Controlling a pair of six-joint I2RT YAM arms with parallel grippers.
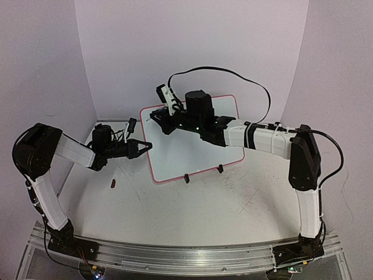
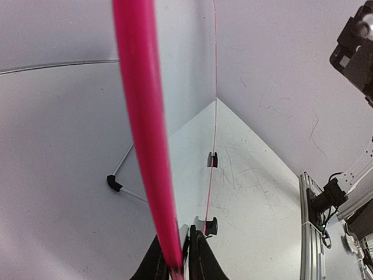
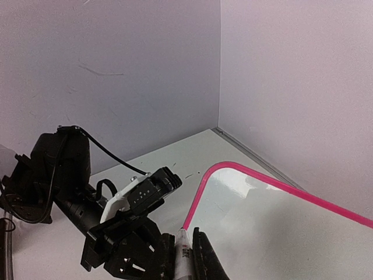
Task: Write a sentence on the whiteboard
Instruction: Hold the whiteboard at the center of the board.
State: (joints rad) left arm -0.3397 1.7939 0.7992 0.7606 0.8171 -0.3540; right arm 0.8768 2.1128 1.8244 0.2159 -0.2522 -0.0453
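The whiteboard [image 1: 189,153] stands propped at a tilt on the table with its pink rim and two black clip feet [image 1: 186,178] at the near edge. No lettering of the sentence shows on it in any view. My left gripper [image 1: 147,146] is shut on the board's left rim [image 2: 140,116], which runs up between my fingers [image 2: 179,240]. My right gripper [image 1: 157,115] is over the board's far-left corner, shut on a white marker [image 3: 182,256]. The marker's dark tip sits right by the pink rim [image 3: 233,168]; I cannot tell if it touches.
A small dark cap-like piece [image 1: 113,184] lies on the table left of the board. The left arm's wrist and camera [image 3: 148,191] sit close beside my right fingers. Backdrop walls stand behind and at both sides. A metal rail [image 2: 312,233] runs along the table's near edge.
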